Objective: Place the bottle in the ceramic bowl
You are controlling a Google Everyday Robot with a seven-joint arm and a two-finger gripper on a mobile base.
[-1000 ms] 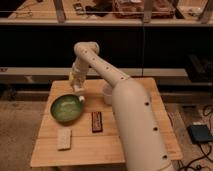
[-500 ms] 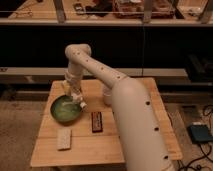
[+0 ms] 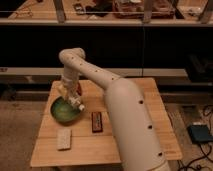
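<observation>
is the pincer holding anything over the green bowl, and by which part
The pincer is shut on the small white bottle, gripping its upper end; the bottle hangs tilted over the ceramic bowl's right rim.

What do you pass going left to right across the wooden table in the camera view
Ceramic bowl at the left → pale rectangular block, nearer the front → the tool shut on the bottle, above the bowl's right rim → dark rectangular bar → the robot's white arm.
</observation>
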